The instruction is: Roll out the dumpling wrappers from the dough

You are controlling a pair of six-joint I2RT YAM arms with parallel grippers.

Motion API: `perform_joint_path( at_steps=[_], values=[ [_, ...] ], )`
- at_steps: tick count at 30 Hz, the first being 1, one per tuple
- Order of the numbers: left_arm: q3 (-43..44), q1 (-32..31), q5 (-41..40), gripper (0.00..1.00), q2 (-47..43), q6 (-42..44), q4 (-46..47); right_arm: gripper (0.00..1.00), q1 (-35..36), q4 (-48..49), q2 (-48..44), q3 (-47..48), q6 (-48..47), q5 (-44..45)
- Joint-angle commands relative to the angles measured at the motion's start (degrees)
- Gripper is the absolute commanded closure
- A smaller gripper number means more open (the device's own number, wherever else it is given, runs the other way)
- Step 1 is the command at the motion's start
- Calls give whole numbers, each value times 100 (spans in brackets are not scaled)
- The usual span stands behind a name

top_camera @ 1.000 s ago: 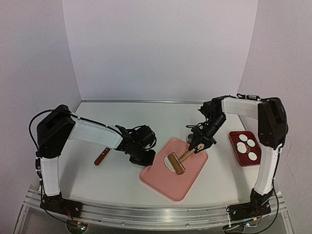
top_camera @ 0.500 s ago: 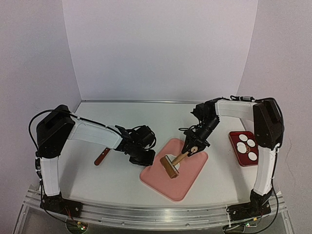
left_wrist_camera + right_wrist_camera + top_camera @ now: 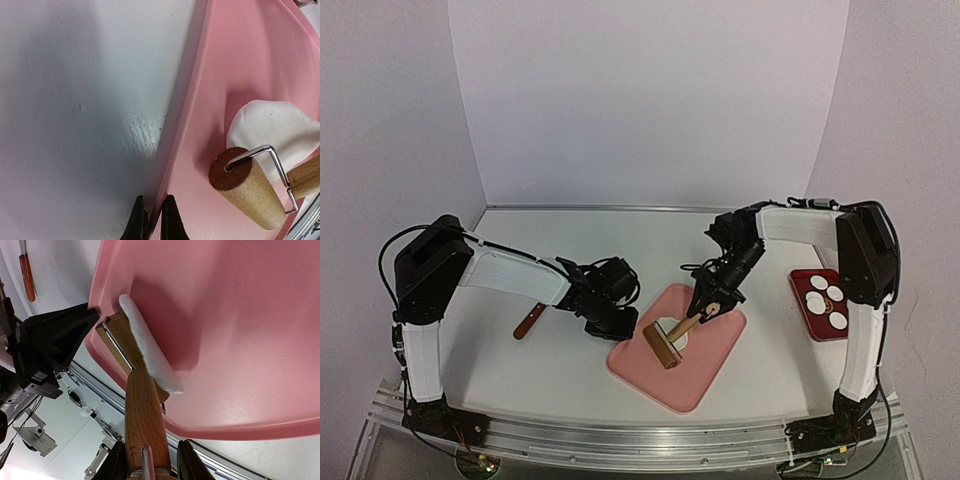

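Observation:
The dough [image 3: 678,334] [image 3: 272,132] lies as a flattened white piece on the pink board [image 3: 695,375] [image 3: 210,100] [image 3: 230,315]. A wooden roller [image 3: 661,346] [image 3: 248,189] rests at the dough's near-left edge, and the right wrist view shows the dough [image 3: 149,357] edge-on against it. My right gripper [image 3: 713,303] [image 3: 150,466] is shut on the roller's handle [image 3: 144,415]. My left gripper [image 3: 623,322] [image 3: 153,220] is shut on the board's left rim. Several dumpling wrappers [image 3: 825,296] lie in the red tray [image 3: 802,276] at the right.
A red-handled tool [image 3: 529,321] [image 3: 27,276] lies on the table beside the left arm's forearm. The red tray stands close to the right arm's upright link. White walls close in the table at the back and sides.
My right gripper has drawn the roller leftward and nearer across the dough, toward the board's left side. The left gripper has stayed shut on the board's rim.

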Motion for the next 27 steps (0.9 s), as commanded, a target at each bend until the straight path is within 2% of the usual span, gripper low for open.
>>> perform_joint_path(
  at_steps=[1, 7, 17, 21, 27],
  values=[
    [-329, 139, -474, 100, 127, -268, -616, 100, 202, -317, 654, -481, 364, 3068],
    [-356, 140, -478, 100, 98, -302, -614, 100, 284, -345, 221, -599, 266, 2686],
    [-411, 133, -525, 100, 39, -516, -794, 100, 399, -1010, -1307, -770, -381, 1134],
    [-418, 1, -465, 100, -50, -678, -953, 100, 395, -1045, -1705, -366, -166, 671],
    [-522, -490, 52, 100, -223, -880, -825, 100, 387, -1030, -1623, 586, 260, 974]
  ],
)
